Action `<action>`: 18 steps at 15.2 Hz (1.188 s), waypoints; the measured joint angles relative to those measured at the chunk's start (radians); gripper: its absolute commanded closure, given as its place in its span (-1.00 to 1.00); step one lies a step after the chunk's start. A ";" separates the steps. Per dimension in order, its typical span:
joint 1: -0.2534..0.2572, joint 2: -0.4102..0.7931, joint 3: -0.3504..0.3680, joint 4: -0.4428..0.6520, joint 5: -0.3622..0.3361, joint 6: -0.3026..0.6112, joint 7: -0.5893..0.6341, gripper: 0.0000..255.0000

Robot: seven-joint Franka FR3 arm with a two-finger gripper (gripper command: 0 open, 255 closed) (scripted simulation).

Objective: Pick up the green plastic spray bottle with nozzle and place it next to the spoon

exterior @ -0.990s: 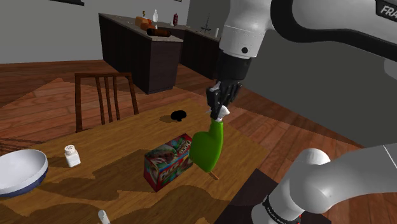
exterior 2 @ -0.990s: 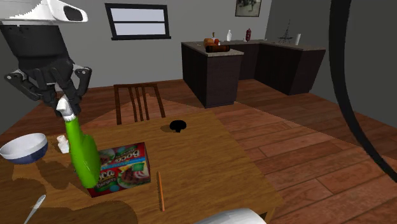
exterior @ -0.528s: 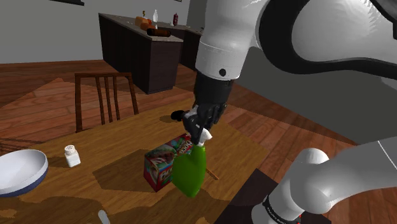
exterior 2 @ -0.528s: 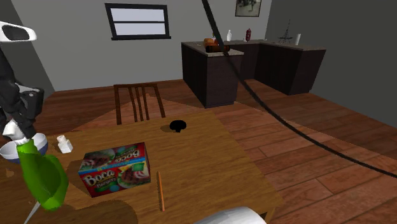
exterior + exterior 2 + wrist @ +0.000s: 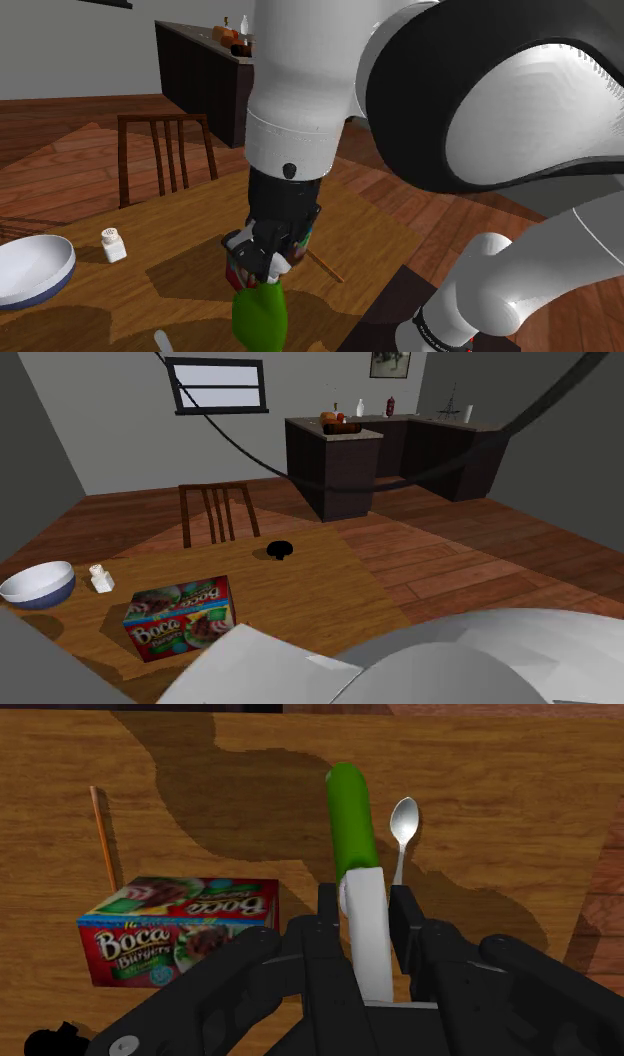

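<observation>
The green plastic spray bottle with white nozzle (image 5: 350, 814) is clasped by its neck in my tool (image 5: 367, 909) above the wooden desk (image 5: 500, 794), the grey metal spoon (image 5: 403, 822) just ahead beside it; I judge only lowering and release remain.

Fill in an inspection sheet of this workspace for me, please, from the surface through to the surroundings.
Surface: wooden table, shadowed under the arm.
Job's things: green spray bottle hangs below the gripper by its white neck; spoon lies on the table, close beside the bottle as the wrist view shows it.
Clutter: Boca box, bowl, white shaker, small black object, thin stick, all on the table.
Grippers: gripper with jaws shut on the bottle's neck.
Cables: dark strand arcs across the second exterior view; what it is cannot be told.
Surroundings: chair at the table, dark counter, window, wooden floor.
</observation>
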 measured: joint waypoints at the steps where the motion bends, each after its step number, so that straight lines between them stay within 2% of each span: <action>1: -0.003 0.029 0.030 0.014 -0.010 0.015 0.029 1.00; 5: -0.014 0.174 0.158 0.099 -0.088 0.063 0.168 1.00; 7: -0.014 0.278 0.228 0.145 -0.163 0.093 0.258 1.00; 9: 0.008 0.373 0.276 0.195 -0.241 0.099 0.343 1.00; 11: 0.065 0.508 0.309 0.268 -0.357 0.098 0.455 1.00; 13: 0.133 0.604 0.305 0.318 -0.441 0.099 0.529 1.00; 15: 0.225 0.705 0.285 0.396 -0.524 0.082 0.600 1.00; 16: 0.259 0.741 0.273 0.425 -0.552 0.076 0.620 1.00; 18: 0.284 0.769 0.262 0.434 -0.574 0.085 0.638 1.00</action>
